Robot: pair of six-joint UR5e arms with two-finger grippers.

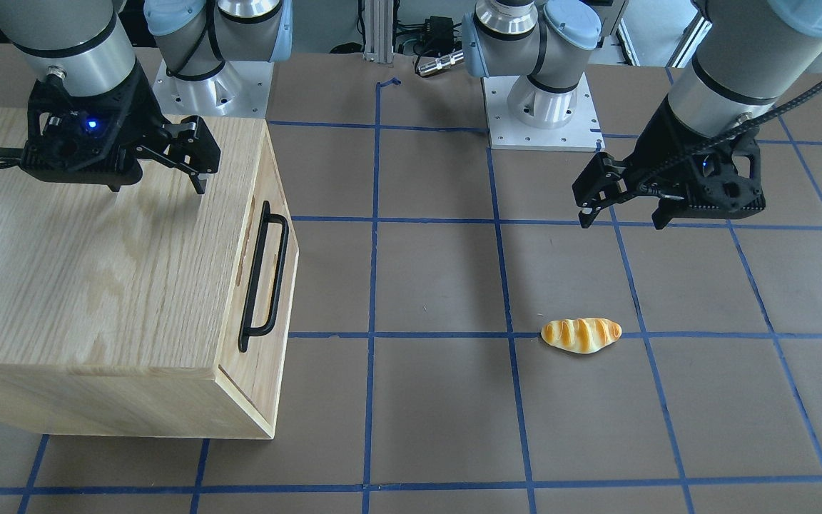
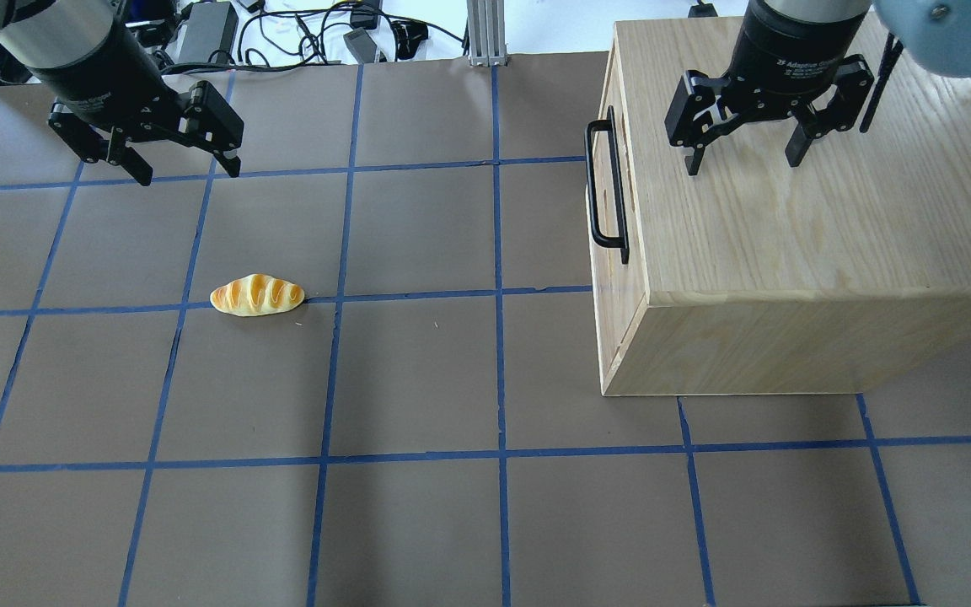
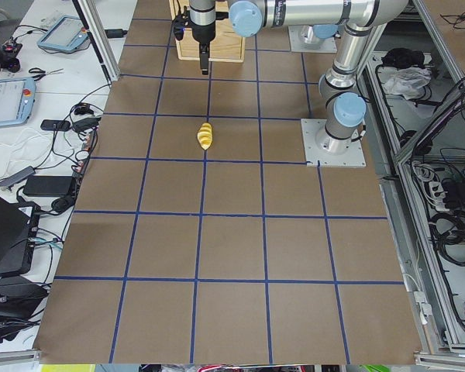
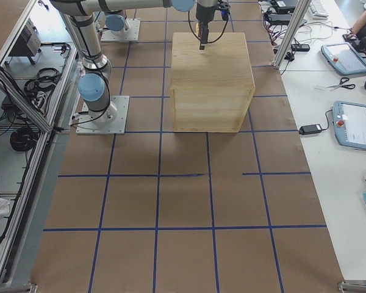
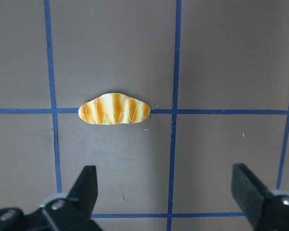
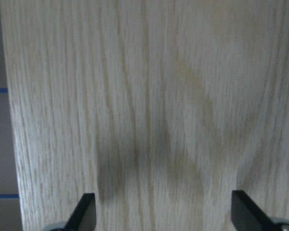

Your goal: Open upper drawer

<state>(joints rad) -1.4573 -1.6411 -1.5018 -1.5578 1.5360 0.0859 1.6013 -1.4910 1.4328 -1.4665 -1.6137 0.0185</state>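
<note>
The upper drawer is a light-oak front with a long black bar handle, flush with the oak cabinet. In the overhead view the handle is on the cabinet's left face. My right gripper is open and empty, hovering above the cabinet top, behind the handle edge. It also shows in the front view and over bare oak in its wrist view. My left gripper is open and empty, far from the cabinet.
A striped bread roll lies on the brown, blue-taped table, just ahead of my left gripper in its wrist view. The arm bases stand at the robot's side of the table. Cables lie beyond the far edge.
</note>
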